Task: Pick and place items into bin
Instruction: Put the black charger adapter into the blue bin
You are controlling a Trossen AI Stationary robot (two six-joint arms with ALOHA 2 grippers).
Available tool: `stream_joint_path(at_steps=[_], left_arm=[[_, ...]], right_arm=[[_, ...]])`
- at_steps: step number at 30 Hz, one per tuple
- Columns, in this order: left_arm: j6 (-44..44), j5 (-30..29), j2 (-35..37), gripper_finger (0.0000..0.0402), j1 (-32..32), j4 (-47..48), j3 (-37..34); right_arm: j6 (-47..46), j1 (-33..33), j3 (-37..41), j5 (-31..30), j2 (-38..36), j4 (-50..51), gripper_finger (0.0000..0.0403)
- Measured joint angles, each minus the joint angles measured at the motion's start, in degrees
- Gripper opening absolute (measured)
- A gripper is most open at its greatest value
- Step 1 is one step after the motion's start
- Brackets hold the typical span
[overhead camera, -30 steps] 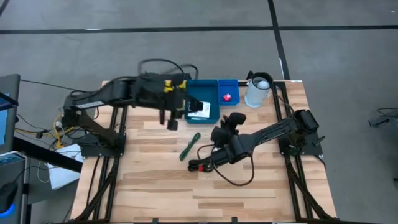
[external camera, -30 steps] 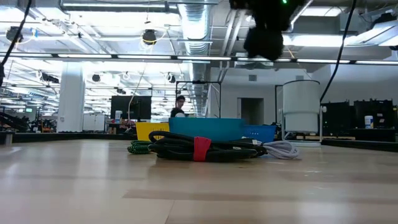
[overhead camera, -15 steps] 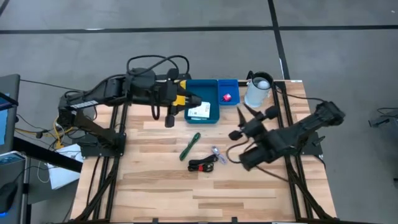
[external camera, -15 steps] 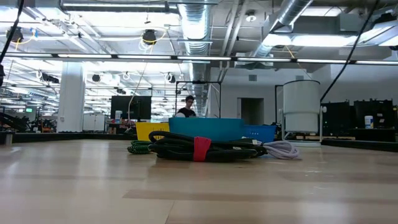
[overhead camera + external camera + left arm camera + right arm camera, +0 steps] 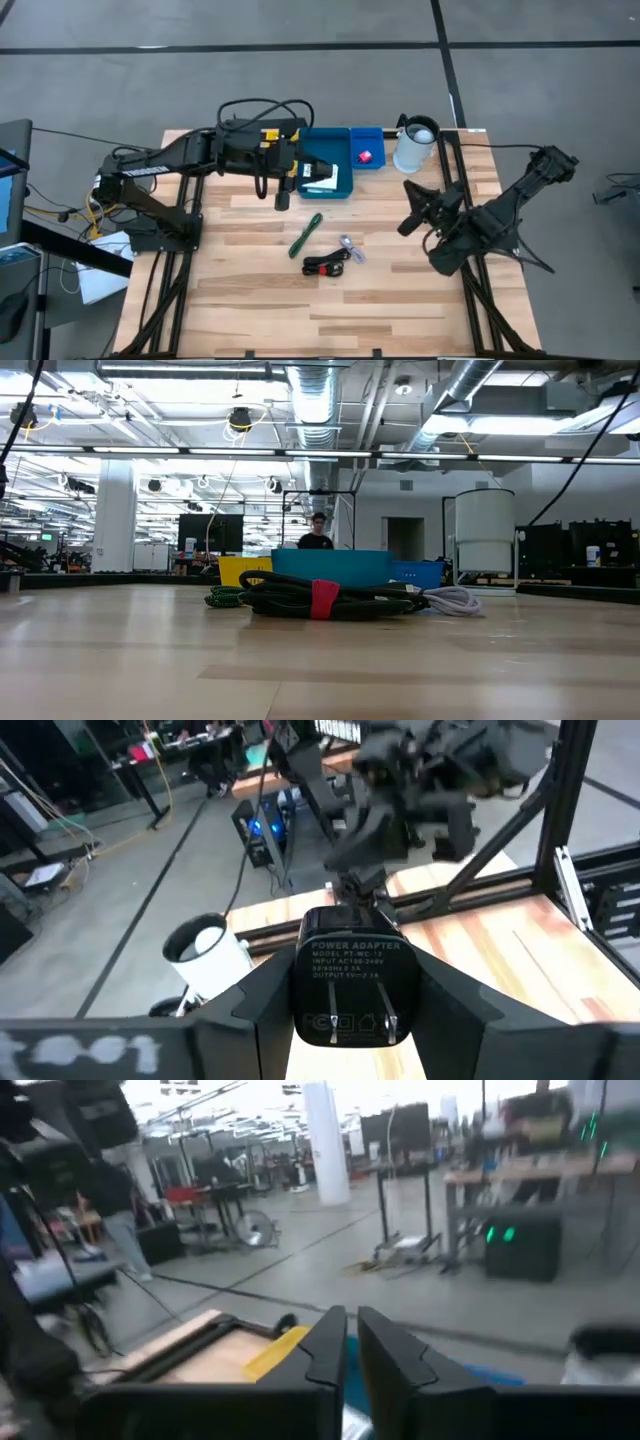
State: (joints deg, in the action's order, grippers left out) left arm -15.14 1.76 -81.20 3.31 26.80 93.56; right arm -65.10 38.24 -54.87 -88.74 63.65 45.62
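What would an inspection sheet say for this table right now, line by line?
Surface: wooden slat table.
Job's things: green pen; black-and-red cable bundle; white card in blue plastic bin; pink block.
Clutter: white jug.
End effectors: left end effector beside the bin, shut on black power adapter; right end effector shut, empty.
Cables: black loop over left arm.
Surroundings: person beyond the table.
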Motion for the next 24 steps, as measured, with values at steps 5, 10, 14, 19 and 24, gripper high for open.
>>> stream_joint_path(at_steps=[5,10,14,19,24], left_arm=[[0.78,1.06,-0.18,0.0149,0.0,-1.0,-0.02],[2.94,1.09,-0.17,0.0147,0.0,-1.25,-0.02],[4.73,1.6,-0.17,0.0152,0.02,-1.25,-0.02],[5.45,2.36,-0.17,0.0149,0.02,-1.3,-0.02],[5.7,2.4,-0.17,0.0151,0.02,-1.43,-0.02]], right_arm=[[12.24,0.02,7.7,4.95,1.45,-10.95,0.0004],[36.77,-1.16,8.53,10.83,8.44,-15.73,0.0014],[63.03,-3.38,8.5,10.4,13.89,-23.92,0.0024],[92.34,-7.15,8.5,3.85,18.45,-38.84,0.0053],[112.79,-10.2,8.48,5.11,19.19,-54.32,0.0093]])
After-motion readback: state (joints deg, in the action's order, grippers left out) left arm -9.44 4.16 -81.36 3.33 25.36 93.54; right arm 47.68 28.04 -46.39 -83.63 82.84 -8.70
